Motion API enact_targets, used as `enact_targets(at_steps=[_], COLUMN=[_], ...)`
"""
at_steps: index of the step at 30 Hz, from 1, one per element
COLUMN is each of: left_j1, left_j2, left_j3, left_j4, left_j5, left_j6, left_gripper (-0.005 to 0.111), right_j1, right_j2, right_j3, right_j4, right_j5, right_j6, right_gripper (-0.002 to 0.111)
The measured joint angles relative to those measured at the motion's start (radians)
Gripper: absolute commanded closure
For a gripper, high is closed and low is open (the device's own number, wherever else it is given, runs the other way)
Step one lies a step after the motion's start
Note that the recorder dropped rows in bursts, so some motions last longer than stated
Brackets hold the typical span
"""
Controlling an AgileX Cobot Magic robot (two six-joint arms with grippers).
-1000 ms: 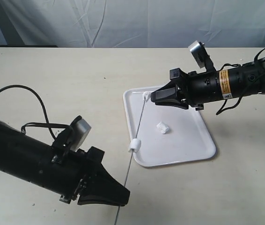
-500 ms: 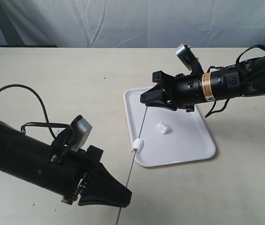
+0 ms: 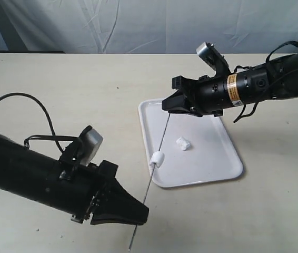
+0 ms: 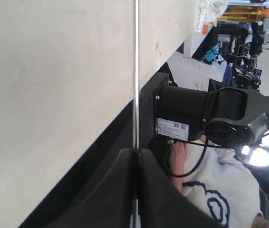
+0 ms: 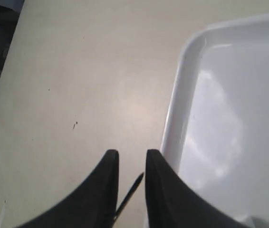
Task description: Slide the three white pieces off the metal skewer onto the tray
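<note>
The left gripper [image 3: 142,215] is held high over the table [image 3: 86,95], well off the tray [image 3: 217,163] toward its 7 o'clock, and the left wrist view shows its two dark fingers [image 4: 110,190] pressed together on the metal skewer [image 3: 164,134]. From that grip the thin rod slants up toward 1 o'clock, and a short tail pokes out past the gripper toward 7 o'clock. One threaded white piece [image 3: 158,158] sits on the rod just over the tray's rim at its 8 o'clock. A loose white piece [image 3: 182,143] lies on the tray floor close to the middle, apart from the rod. The right gripper [image 3: 166,105] hangs at the tray's 11 o'clock corner. In the right wrist view its fingers [image 5: 107,166] stand slightly apart, and the skewer's tip shows in the narrow gap between them.
</note>
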Motion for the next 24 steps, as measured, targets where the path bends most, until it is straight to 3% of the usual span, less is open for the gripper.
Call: enact_targets(at_steps=[14,24], left_j1=[0.0,0.0], left_j2=[-0.002,-0.002], left_j3=[-0.07,-0.092], left_j4=[-0.003,-0.087], left_j5=[-0.148,-0.207], left_j6=[0.001,0.022], left_gripper=[0.107,0.107], right_j1=[-0.276,-0.235], right_j2=[-0.09,-0.094], right_j3=[0.0,0.065], right_j4=[-0.163,-0.17], right_j5=[-0.275,-0.387], right_j6=[0.139,0.14], right_gripper=[0.088,0.084])
